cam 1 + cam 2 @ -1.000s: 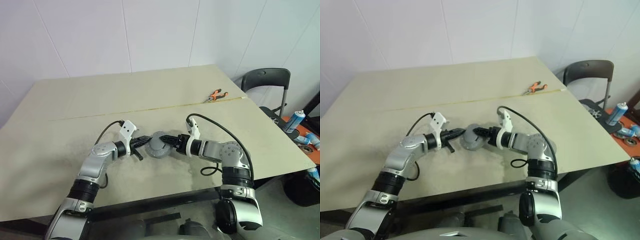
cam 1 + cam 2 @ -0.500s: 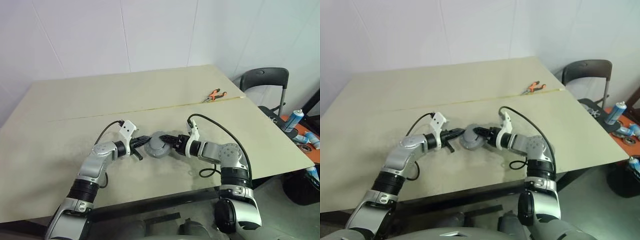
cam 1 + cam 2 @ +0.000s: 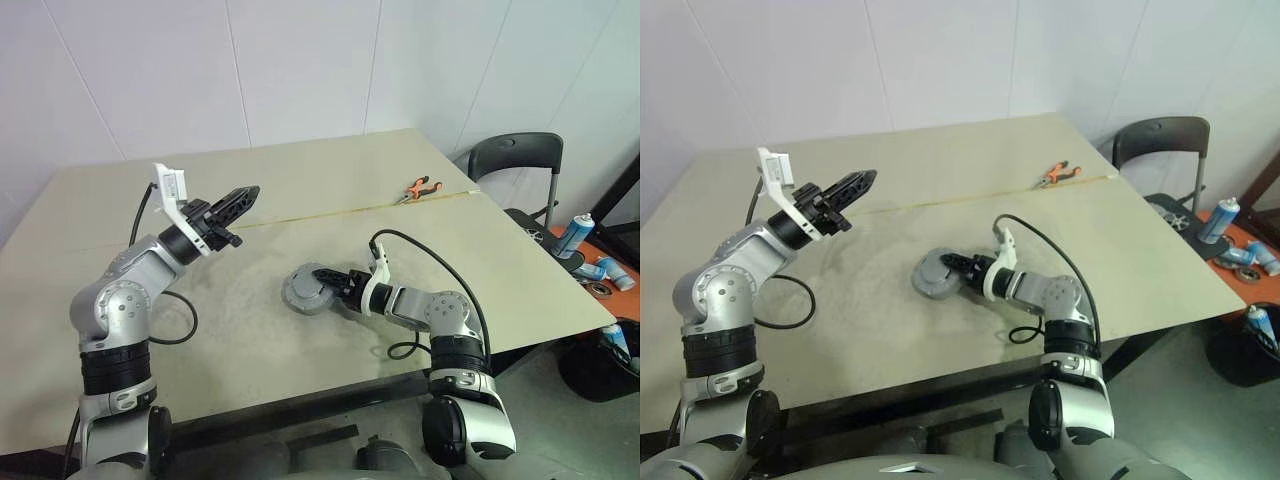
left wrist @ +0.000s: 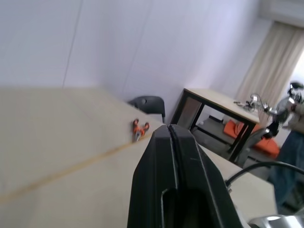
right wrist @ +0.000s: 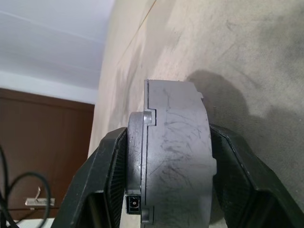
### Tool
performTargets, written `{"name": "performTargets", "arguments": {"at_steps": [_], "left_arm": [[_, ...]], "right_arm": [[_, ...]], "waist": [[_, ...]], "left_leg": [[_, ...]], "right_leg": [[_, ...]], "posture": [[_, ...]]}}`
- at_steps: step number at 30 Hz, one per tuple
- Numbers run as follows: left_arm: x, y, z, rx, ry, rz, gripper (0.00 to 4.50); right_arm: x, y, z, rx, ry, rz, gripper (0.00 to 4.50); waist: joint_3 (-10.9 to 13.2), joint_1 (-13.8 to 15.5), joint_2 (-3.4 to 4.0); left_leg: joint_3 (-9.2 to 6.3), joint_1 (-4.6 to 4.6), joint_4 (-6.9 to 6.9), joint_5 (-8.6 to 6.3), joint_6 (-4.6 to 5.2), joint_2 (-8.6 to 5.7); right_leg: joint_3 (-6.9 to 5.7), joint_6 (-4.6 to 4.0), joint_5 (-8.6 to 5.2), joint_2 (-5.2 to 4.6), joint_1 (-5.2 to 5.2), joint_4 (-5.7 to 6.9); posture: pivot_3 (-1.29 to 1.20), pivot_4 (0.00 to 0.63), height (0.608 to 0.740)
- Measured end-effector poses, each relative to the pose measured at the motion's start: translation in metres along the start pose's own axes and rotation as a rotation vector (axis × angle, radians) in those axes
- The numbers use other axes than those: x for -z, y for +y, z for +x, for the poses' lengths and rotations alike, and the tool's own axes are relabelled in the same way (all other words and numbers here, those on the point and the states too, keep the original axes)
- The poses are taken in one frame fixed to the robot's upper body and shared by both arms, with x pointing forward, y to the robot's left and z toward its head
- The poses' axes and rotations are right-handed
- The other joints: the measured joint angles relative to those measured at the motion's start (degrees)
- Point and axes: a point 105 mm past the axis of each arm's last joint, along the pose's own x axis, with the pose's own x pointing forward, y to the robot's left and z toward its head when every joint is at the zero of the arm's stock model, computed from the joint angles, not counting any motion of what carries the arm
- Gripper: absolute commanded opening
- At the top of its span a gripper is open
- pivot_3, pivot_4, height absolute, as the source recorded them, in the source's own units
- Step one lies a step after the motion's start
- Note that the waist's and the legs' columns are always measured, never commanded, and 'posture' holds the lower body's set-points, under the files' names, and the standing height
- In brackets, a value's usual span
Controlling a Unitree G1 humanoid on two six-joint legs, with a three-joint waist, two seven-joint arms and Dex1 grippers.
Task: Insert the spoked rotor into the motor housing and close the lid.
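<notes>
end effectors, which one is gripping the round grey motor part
The right end effector, clamped across the grey motor housing on the table; the left end effector is raised, shut and empty.

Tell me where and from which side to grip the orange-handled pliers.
Take the pliers across both orange handles, from straight above. They lie flat on the table, so no finger gets underneath, and the handles are their widest part.

Bright even indoor light, soft shadows; left wrist view blurred
</notes>
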Motion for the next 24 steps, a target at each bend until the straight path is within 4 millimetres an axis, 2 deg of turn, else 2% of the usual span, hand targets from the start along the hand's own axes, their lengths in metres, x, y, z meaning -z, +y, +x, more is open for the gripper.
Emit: {"name": "performTargets", "arguments": {"at_steps": [6, 11, 15, 19, 22, 24], "left_arm": [[0.034, 0.016, -0.024, -0.098, 0.098, -0.102, 0.0], [0.047, 0.004, -0.029, -0.021, 0.062, -0.306, 0.0], [0.048, 0.006, -0.036, -0.03, 0.012, -0.416, 0.0], [0.045, 0.019, -0.044, -0.083, -0.035, -0.47, 0.0], [0.036, 0.028, -0.041, -0.121, -0.114, -0.483, 0.59], [0.029, 0.033, -0.038, -0.145, -0.169, -0.49, 1.23]], "right_arm": [[-0.002, 0.002, -0.002, -0.035, -0.021, 0.07, 2.16], [-0.013, 0.02, -0.007, -0.154, -0.053, 0.125, 2.16], [-0.023, 0.04, -0.007, -0.223, -0.074, 0.098, 2.16], [-0.026, 0.046, -0.008, -0.241, -0.086, 0.093, 2.16], [-0.023, 0.049, -0.005, -0.244, -0.076, 0.092, 2.16], [-0.022, 0.057, 0.0, -0.258, -0.061, 0.08, 2.16]], "waist": [[0.2, 0.3, -0.12], [0.5, 0.3, -0.04], [0.5, 0.2, -0.05], [0.5, 0.1, -0.04], [0.5, 0.2, -0.05], [0.5, 0.2, -0.05]], "left_leg": [[-0.03, -0.14, 0.0, 0.01, -0.21, 0.01], [0.01, -0.64, -0.07, 0.03, -0.24, -0.03], [-0.01, -1.05, -0.09, 0.17, -0.16, -0.03], [-0.01, -1.05, -0.07, 0.19, -0.19, -0.02], [-0.01, -1.07, -0.01, 0.12, -0.33, -0.02], [-0.01, -1.08, -0.01, 0.12, -0.33, -0.03]], "right_leg": [[0.0, -0.11, -0.06, -0.02, -0.14, 0.0], [0.03, 0.06, 0.05, -0.08, -0.61, -0.1], [0.03, 0.17, 0.12, -0.04, -1.07, -0.02], [0.03, 0.14, 0.1, -0.04, -1.07, -0.02], [0.04, 0.12, 0.1, -0.05, -1.06, -0.03], [0.04, 0.12, 0.1, -0.05, -1.06, -0.03]], "posture": [[0.0, 0.0, 0.74], [0.0, 0.0, 0.74], [0.0, 0.0, 0.74], [0.0, 0.0, 0.74], [0.0, 0.0, 0.74], [0.0, 0.0, 0.74]]}}
